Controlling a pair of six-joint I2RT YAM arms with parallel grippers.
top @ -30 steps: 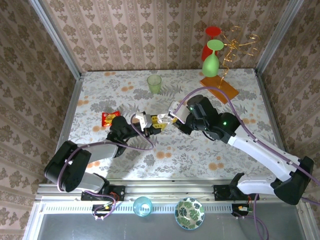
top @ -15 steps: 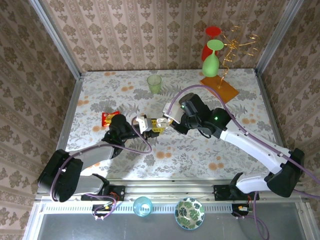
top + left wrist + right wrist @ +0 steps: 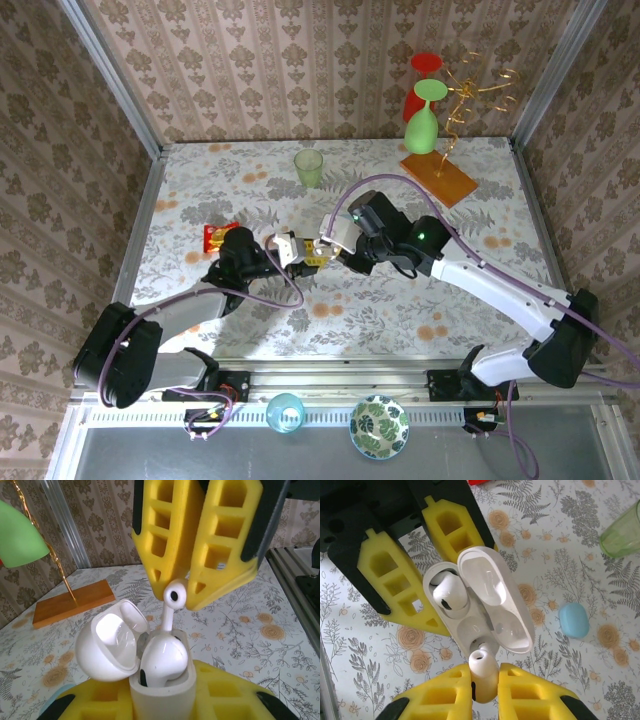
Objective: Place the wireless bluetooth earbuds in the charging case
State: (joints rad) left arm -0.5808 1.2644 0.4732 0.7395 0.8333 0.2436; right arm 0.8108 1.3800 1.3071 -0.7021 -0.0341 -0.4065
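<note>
Hovering over the middle of the table [image 3: 480, 210] in the top external view, the left fingers [image 3: 292, 247] and right fingers [image 3: 330, 238] meet tip to tip. A green cup [image 3: 309, 167] stands well apart at 12 o'clock and a red packet [image 3: 218, 236] lies at 9 o'clock.

In the left wrist view, the left fingers [image 3: 227, 692] are closed on the white charging case [image 3: 160, 700], held upright with its lid [image 3: 107, 647] swung open toward 9 o'clock. One seated earbud [image 3: 162, 660] fills the near socket. The right fingers [image 3: 225, 535] come down from 12 o'clock, pinching the second earbud [image 3: 172, 597], whose lower end reaches the case mouth. I cannot tell whether it has entered the socket.

In the right wrist view, the right fingers [image 3: 445, 700] grip the second earbud [image 3: 482, 672] at the case's 6 o'clock rim. The empty socket [image 3: 470, 630] sits between it and the seated earbud [image 3: 449, 592]. A pale-blue piece [image 3: 574, 621] lies on the table at 3 o'clock.

Risks: the earbud looks offset from the socket, so pressing down could jam it on the rim or tilt the case in its grip. Letting go early would probably drop it onto the table.
</note>
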